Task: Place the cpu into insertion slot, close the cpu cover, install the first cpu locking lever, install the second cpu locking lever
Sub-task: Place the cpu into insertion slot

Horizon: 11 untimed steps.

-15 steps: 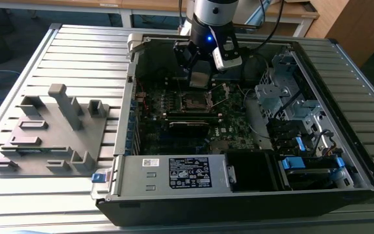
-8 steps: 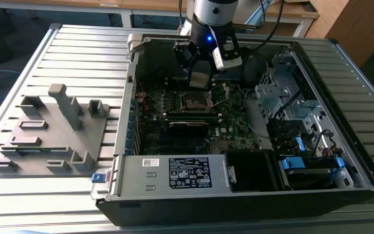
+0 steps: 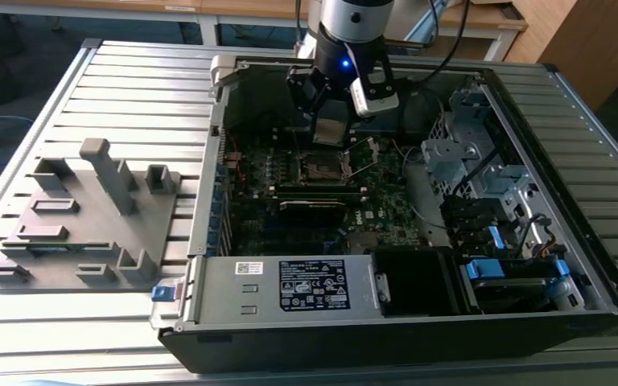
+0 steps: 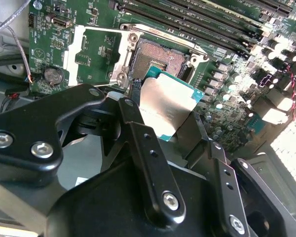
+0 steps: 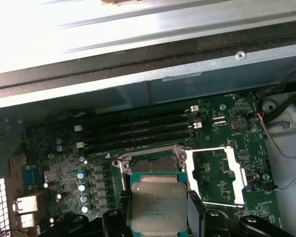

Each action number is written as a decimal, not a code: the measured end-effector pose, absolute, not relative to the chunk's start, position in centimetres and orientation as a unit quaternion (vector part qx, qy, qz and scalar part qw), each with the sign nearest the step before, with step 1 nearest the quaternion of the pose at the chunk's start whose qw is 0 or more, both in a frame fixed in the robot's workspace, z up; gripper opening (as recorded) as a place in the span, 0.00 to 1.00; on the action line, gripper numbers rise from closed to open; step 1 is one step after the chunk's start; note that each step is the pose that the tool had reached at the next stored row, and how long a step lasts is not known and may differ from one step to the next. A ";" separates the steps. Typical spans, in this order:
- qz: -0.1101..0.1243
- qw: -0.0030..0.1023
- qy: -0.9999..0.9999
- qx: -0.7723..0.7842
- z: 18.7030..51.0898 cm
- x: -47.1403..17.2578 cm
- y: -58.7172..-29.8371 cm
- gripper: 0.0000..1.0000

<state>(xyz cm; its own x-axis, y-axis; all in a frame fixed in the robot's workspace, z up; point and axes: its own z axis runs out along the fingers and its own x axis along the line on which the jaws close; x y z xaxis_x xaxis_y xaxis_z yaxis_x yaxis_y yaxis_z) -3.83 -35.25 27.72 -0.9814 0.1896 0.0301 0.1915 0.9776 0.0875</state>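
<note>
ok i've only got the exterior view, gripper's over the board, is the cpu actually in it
Observer: Yes. In both wrist views the gripper is shut on the cpu, gripping it by two opposite edges with its metal top showing.
Operator: and the slot, anything in it
Observer: No. In the second wrist view the insertion slot is empty and its contact field is bare.
Operator: cover out of the way
Observer: Yes. In the first wrist view the cpu cover lies swung open beside the slot.
</note>
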 end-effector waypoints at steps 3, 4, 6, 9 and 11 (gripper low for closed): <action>-0.045 0.011 -0.994 -0.099 27.7 -3.8 -35.3 0.54; -0.045 0.011 -0.994 -0.099 27.7 -3.8 -35.3 0.54; -0.045 0.011 -0.994 -0.099 27.7 -3.8 -35.3 0.54; -0.045 0.011 -0.994 -0.100 27.7 -3.8 -35.3 0.54; -0.045 0.011 -0.994 -0.100 27.7 -3.8 -35.3 0.54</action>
<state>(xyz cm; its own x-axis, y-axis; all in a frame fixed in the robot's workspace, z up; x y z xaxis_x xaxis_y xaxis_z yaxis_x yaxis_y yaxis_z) -3.83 -35.25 27.71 -0.9799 0.1971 0.0301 0.1990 0.9761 0.0875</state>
